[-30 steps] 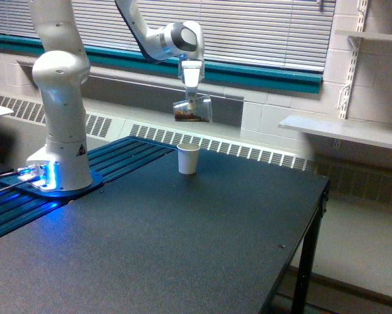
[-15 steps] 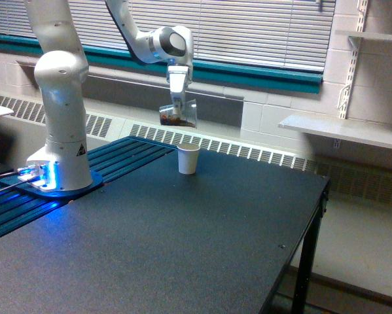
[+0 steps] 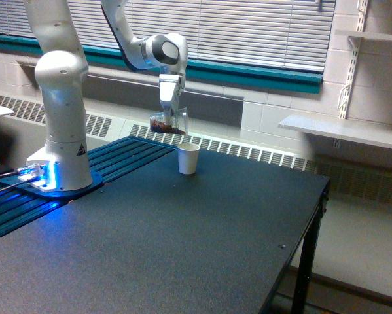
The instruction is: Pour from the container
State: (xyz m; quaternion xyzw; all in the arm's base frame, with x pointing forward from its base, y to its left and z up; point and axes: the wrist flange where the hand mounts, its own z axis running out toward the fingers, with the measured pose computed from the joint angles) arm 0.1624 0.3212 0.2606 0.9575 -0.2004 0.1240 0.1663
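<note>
jaws: the gripper (image 3: 169, 108) hangs straight down from the wrist; jaws clamped on the container (image 3: 169, 122) from above; exact grip point too small to tell
container: clear beaker held in the air, off the desk (image 3: 182, 242); dark brown contents sit in its bottom; looks close to upright, slight tilt not ruled out
paper cup: white paper cup (image 3: 188, 159) stands upright on the desk, mouth open upward
key relation: paper cup lies at about 5 o'clock from the container in the exterior view; below it and a little toward the exterior view's right; the two are apart, clear gap between beaker base and cup rim
depth: cannot tell from this one view whether the container is nearer or farther than the cup
judgement: pour not begun; nothing seen leaving the beaker; next move likely needs the lip brought over the cup mouth, then tipped toward 5 o'clock
risk: spill onto the desk if tipped while offset
</note>
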